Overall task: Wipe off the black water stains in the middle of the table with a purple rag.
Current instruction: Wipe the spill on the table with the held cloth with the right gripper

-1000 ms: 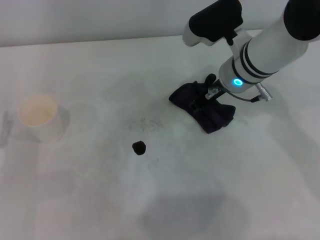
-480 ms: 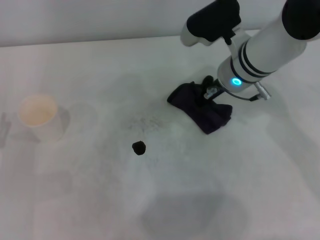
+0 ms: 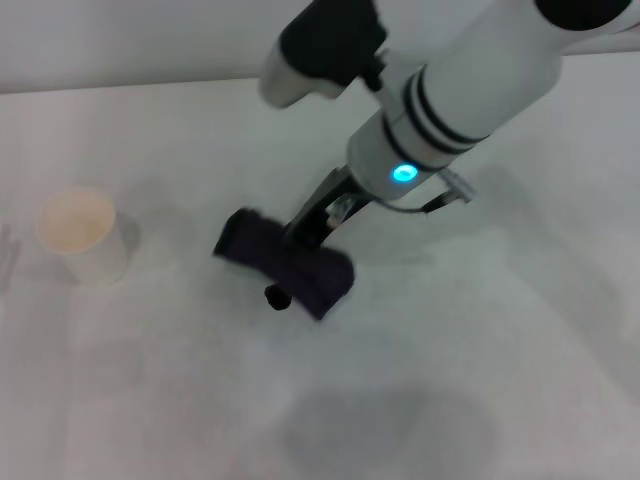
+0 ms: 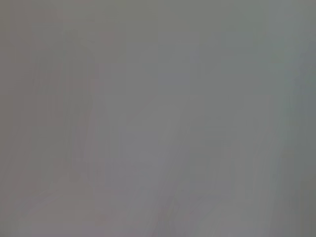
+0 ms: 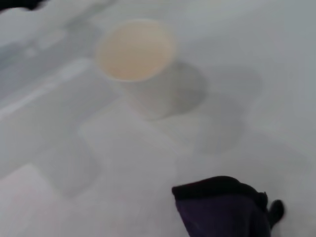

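Observation:
In the head view my right gripper (image 3: 299,240) reaches in from the upper right and is shut on the purple rag (image 3: 285,263), which is held up above the middle of the table (image 3: 450,380). The black water stain (image 3: 277,297) is a small glossy blob that lies on the table below the rag's near edge and is partly covered by it. The right wrist view shows the rag (image 5: 222,210) low in the picture, over the white surface, with a small black bump beside it. The left gripper is out of sight, and the left wrist view is plain grey.
A white paper cup (image 3: 80,235) stands upright at the table's left side, well clear of the rag; it also shows as the cup (image 5: 136,52) in the right wrist view. The table's far edge meets a pale wall.
My right arm has swept left and toward me, lifting and carrying the rag from the right of centre to above the black blob, which it now hangs over. The cup has not moved.

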